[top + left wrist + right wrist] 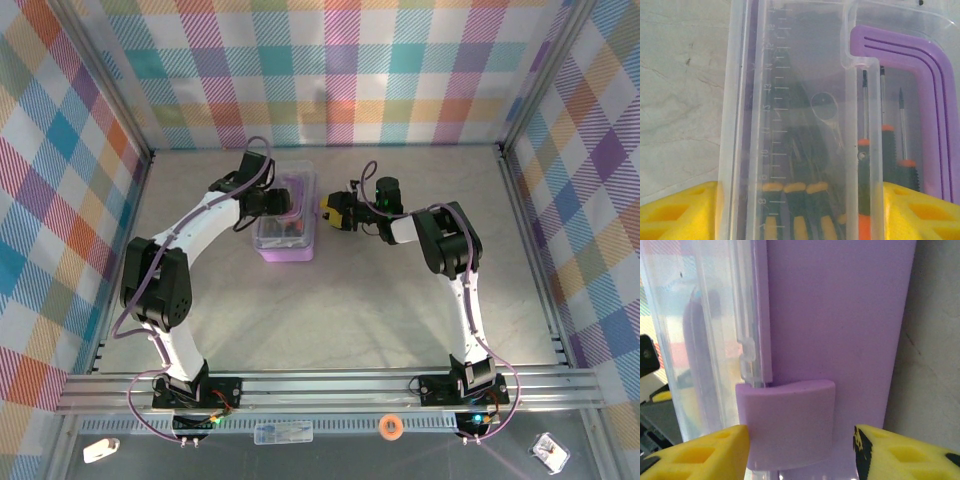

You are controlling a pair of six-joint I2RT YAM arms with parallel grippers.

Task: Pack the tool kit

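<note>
**A:** Well, how far along is the packing?

**B:** Nearly done, I'd judge. The screwdrivers (888, 150) lie inside the lilac tool case (287, 245), mid-table (400, 290), under its closed clear lid (805, 75).

**A:** And the grippers?

**B:** The left gripper (801, 212) straddles the lid; whether it pinches, I can't tell. The right gripper (801, 447) has its fingers apart around the purple latch (786, 422), with a gap on one side. Only checking that latch seems left.
</note>
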